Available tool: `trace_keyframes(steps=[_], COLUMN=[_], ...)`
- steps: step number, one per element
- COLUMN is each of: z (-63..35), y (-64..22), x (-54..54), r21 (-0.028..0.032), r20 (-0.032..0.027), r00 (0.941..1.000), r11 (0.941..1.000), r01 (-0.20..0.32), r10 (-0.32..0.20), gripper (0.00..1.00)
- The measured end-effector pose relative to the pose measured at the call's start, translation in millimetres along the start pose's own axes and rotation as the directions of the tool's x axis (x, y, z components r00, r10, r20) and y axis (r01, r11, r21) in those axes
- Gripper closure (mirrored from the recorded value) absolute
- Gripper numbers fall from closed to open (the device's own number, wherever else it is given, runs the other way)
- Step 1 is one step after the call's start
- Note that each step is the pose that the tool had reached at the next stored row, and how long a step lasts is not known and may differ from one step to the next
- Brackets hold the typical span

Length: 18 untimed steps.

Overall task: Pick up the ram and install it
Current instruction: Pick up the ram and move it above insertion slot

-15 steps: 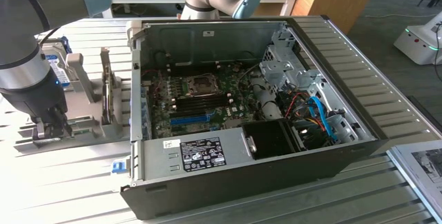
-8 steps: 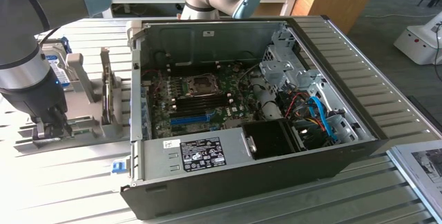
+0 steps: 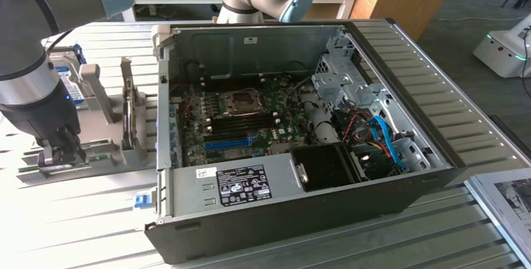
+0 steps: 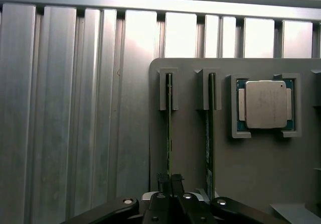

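The ram (image 4: 169, 123) is a thin green stick standing on edge in a slot of the grey holder (image 4: 190, 148). My gripper (image 4: 169, 180) is shut on its middle, a dark fingertip pressed against each face. A second stick (image 4: 209, 133) stands in the neighbouring slot. In the exterior view my gripper (image 3: 68, 152) reaches down onto the holder (image 3: 108, 151) at the exterior view's left, beside the open computer case (image 3: 398, 176). The green motherboard (image 3: 240, 123) lies inside the case with its dark memory slots (image 3: 245, 120) in the middle.
A processor chip (image 4: 266, 104) rests in a square pocket of the holder. The holder and case stand on a ribbed metal table (image 4: 65, 133). A blue slot strip (image 3: 228, 143), a black fan shroud (image 3: 327, 166) and cables (image 3: 382, 135) sit inside the case.
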<state>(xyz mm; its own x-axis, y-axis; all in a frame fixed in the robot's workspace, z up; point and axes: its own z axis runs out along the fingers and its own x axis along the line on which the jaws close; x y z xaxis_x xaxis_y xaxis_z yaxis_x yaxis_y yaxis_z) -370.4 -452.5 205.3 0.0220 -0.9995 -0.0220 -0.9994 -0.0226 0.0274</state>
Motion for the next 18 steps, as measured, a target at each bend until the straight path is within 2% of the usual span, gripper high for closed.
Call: trace_keyframes(steps=[18], z=[0.0], y=[-0.1], x=[-3.4], r21=[-0.0001], r20=[-0.0005], r00=[1.0000], r11=[1.0000], r01=[0.005], r10=[-0.005], gripper=[0.88])
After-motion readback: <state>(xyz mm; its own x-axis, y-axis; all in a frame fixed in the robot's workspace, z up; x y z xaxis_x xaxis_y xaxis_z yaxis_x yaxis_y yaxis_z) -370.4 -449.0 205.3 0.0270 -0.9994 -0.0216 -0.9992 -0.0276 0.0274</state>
